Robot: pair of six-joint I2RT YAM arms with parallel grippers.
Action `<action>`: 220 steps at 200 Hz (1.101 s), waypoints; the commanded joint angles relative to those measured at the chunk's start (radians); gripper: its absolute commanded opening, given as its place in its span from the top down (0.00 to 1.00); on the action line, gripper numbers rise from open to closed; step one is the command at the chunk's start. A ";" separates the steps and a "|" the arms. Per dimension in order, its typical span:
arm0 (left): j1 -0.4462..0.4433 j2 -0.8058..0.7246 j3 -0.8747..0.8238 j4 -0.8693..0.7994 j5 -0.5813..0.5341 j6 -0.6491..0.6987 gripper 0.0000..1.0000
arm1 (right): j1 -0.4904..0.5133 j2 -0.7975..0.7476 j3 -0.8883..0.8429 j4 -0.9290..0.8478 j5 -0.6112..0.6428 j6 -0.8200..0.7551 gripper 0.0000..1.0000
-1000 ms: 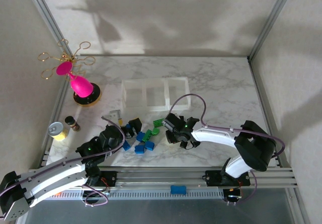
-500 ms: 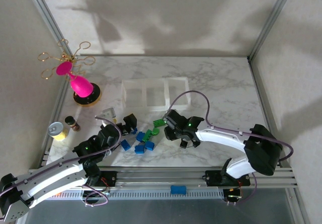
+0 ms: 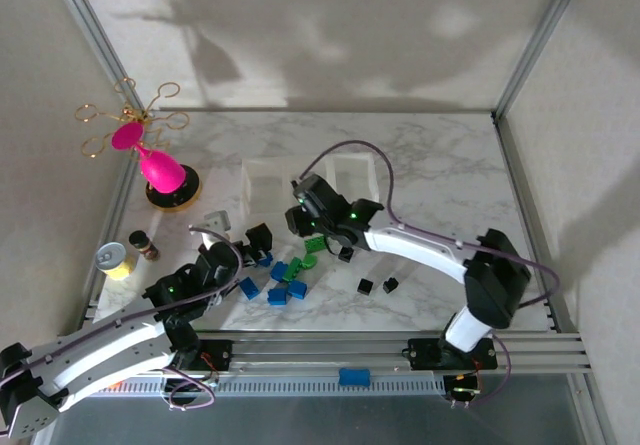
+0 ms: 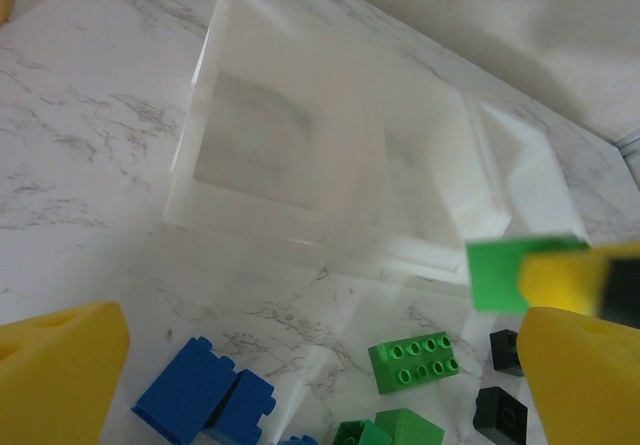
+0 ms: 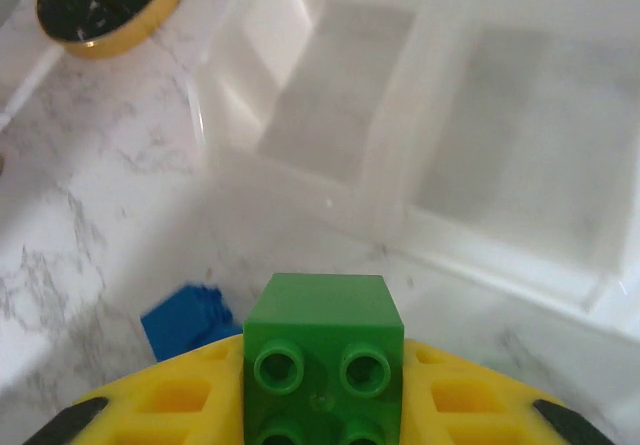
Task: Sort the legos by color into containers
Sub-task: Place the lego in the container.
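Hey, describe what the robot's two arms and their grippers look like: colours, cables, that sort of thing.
Both the left arm and right arm have smooth white link shells between chunky black joints, each with a small green light near the wrist. A thin mauve cable loops loosely along each arm. The left gripper and right gripper are black, with bright yellow fingers.

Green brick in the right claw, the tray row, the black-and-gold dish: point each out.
green brick (image 5: 323, 360): right wrist view, studded face.
tray row (image 5: 415, 135): right wrist view, wall between two compartments.
black-and-gold dish (image 5: 100, 0): right wrist view, black face.
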 commanded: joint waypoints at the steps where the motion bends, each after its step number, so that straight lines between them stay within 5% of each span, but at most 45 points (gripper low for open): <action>1: -0.003 -0.030 0.027 -0.093 -0.025 -0.003 0.01 | -0.013 0.105 0.100 0.069 0.025 -0.052 0.80; 138: 0.004 -0.040 0.024 -0.166 -0.057 -0.044 0.01 | -0.073 0.588 0.602 -0.032 0.109 -0.167 0.74; 220: 0.005 -0.012 0.020 -0.120 -0.029 -0.032 0.00 | -0.155 0.617 0.630 -0.101 0.213 -0.159 0.67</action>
